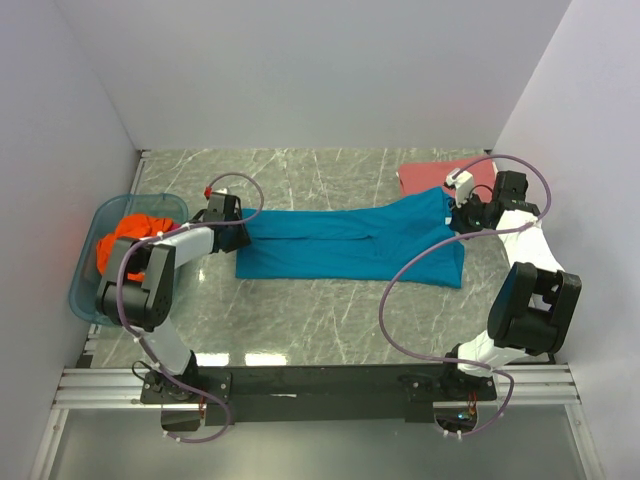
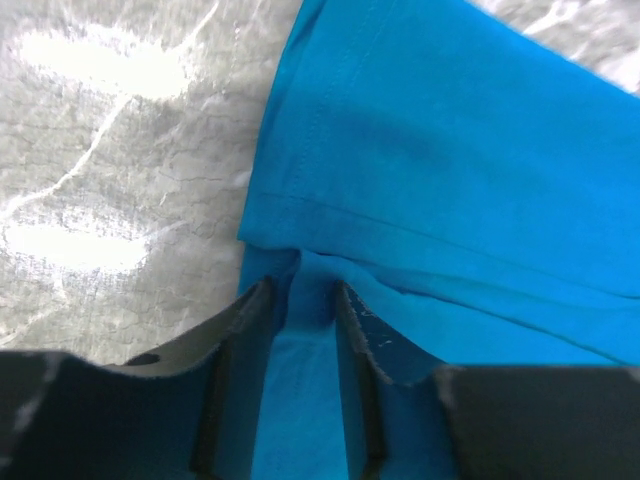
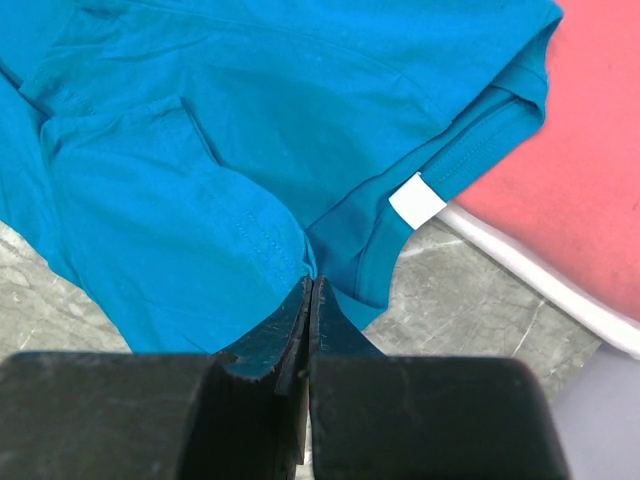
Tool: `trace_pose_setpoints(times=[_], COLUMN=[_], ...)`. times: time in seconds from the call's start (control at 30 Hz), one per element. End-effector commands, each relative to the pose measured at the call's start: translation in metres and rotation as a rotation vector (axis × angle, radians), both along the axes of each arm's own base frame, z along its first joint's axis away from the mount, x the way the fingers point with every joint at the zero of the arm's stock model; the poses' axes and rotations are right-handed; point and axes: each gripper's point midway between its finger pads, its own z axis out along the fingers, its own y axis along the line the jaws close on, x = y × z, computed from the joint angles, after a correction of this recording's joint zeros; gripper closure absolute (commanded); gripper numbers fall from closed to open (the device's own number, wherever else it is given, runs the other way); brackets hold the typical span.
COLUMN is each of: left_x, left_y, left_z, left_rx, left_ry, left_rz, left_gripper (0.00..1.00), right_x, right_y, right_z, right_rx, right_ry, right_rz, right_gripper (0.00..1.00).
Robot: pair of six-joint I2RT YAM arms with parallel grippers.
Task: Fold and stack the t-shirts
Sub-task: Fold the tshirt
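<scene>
A: Top external view gives you the lot: the table (image 1: 330,300), and across its middle the teal shirt (image 1: 340,245), spread flat and drawn long from left to right.

B: At your left edge sits the tub (image 1: 85,290) with the orange shirt (image 1: 125,230) heaped inside. The red shirt (image 1: 430,175) lies folded at the far right, and the teal one's collar end rests against its near edge.

A: Your hands next. The left gripper (image 2: 300,288) has its jaws partly closed, with a pucker of teal hem bunched between them, so you look to be still closing on that bottom edge. The right gripper (image 3: 309,290) is clamped tight, tips together. The cloth beside the collar runs into the tips, which reads as a pinch at the shoulder.

B: Expect the cloth to be light, limp and thin. It will sag and wrinkle wherever you leave it unsupported, and a single layer can slip out of a shallow pinch. Take it at the seamed edges, hem and shoulder, where the fabric is doubled. Hold both ends taut when you carry a fold over.

A: Smallest thing: the tag (image 3: 417,198) inside the collar. It shows you plain white, with no brand, no size, nothing to read. No other writing shows anywhere.
</scene>
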Motion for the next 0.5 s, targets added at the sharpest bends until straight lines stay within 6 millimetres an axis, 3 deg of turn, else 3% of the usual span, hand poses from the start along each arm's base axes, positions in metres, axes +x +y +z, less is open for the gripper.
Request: trace_pose_setpoints(times=[0.0,0.03,0.17,0.27,0.47], left_x=[0.01,0.01,0.011,0.011,0.005], left_y=[-0.003,-0.004,-0.005,-0.006,-0.007], left_z=[0.007,0.009,0.013,0.018,0.037], left_rx=[-0.002,-0.006,-0.012,-0.02,-0.04], left_ry=[-0.022,-0.028,-0.039,-0.048,-0.091], left_rz=[-0.02,-0.022,-0.027,-0.032,-0.036], left_gripper=[0.64,0.66,0.9,0.99,0.99], right_x=[0.01,0.01,0.009,0.008,0.005], right_y=[0.003,0.003,0.003,0.004,0.003], right_z=[0.011,0.011,0.009,0.009,0.016], right_rx=[-0.001,-0.001,0.0,-0.001,-0.012], right_ry=[-0.049,-0.05,-0.046,-0.045,-0.059], right_rz=[0.024,0.024,0.024,0.025,0.028], right_gripper=[1.0,1.0,1.0,1.0,1.0])
